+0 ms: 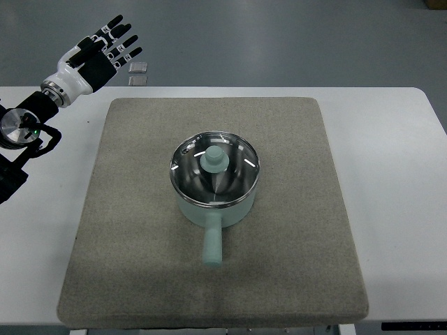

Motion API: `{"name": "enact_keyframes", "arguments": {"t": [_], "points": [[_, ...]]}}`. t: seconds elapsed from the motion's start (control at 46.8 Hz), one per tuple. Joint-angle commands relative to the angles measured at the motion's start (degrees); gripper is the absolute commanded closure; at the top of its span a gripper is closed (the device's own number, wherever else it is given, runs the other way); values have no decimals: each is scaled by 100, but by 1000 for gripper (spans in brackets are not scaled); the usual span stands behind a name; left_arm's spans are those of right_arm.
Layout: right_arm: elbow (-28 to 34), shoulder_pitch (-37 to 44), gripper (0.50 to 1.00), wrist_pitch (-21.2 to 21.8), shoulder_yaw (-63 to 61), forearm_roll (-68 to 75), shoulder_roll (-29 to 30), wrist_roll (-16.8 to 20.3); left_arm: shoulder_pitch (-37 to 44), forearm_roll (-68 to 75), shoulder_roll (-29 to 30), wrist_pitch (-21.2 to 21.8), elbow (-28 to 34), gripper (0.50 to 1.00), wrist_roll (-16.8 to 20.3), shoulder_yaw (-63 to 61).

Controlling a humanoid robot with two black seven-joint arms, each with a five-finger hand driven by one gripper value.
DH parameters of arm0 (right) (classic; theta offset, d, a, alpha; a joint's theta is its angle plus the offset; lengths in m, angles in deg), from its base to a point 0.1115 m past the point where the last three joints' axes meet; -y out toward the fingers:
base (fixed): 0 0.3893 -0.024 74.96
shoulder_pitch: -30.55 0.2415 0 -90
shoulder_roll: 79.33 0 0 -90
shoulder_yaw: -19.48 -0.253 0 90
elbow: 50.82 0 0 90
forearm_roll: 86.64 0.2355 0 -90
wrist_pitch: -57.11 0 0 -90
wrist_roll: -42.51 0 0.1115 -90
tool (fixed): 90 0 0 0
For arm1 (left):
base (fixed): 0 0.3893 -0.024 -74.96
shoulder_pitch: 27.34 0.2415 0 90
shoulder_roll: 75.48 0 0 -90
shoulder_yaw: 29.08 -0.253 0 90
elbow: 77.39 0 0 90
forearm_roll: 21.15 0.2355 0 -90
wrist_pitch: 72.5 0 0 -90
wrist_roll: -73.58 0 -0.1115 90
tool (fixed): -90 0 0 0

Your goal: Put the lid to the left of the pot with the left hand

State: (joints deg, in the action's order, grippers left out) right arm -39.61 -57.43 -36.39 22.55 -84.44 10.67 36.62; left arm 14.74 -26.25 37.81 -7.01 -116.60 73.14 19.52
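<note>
A pale green pot point(214, 202) sat near the middle of a grey felt-like mat point(140, 265) that covered most of a white table point(398, 174), its stubby handle point(212, 244) pointing toward the robot's side. The glass lid point(214, 167) was still seated on the pot's rim, a matching green knob point(213, 159) standing at its centre and ceiling lights glinting off the glass. The mat's near edge reached almost to the table's front, while bare white tabletop showed on both sides and in a strip along the far edge. The robot's left hand point(105, 49), black and white, was raised beyond the table's far-left corner, fingers point(119, 36) spread wide and holding nothing, well apart from the pot. Its arm point(28, 125) came in along the left edge. Behind the table stretched a smooth grey floor, where two small pale squares point(137, 73) lay just beside the hand.
</note>
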Motion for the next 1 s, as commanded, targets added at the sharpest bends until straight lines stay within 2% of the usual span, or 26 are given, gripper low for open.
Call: {"name": "enact_keyframes", "arguments": {"t": [0.0, 0.278, 0.406, 0.512, 0.64, 0.768, 0.875, 0.982], "points": [[-4, 0, 576, -1, 0, 0, 0, -1, 2, -9, 0, -11, 1, 504, 0, 8], [-4, 0, 576, -1, 0, -9, 0, -1, -33, -79, 0, 7, -8, 504, 0, 26], [-4, 0, 576, -1, 0, -9, 0, -9, -68, -27, -9, 244, -8, 504, 0, 17], [-4, 0, 576, -1, 0, -9, 0, -1, -50, 0, 0, 165, -26, 506, 0, -9], [-4, 0, 576, -1, 0, -9, 0, -1, -59, 52, 9, -212, -8, 508, 9, -18], [-4, 0, 576, -1, 0, 0, 0, -1, -94, 272, 52, -397, 18, 512, 18, -18], [-4, 0, 576, -1, 0, -9, 0, -1, -138, 667, 210, -766, 18, 519, 44, -18], [-4, 0, 576, -1, 0, -9, 0, -1, -182, 1220, 377, -1050, 9, 525, 245, -18]]}}
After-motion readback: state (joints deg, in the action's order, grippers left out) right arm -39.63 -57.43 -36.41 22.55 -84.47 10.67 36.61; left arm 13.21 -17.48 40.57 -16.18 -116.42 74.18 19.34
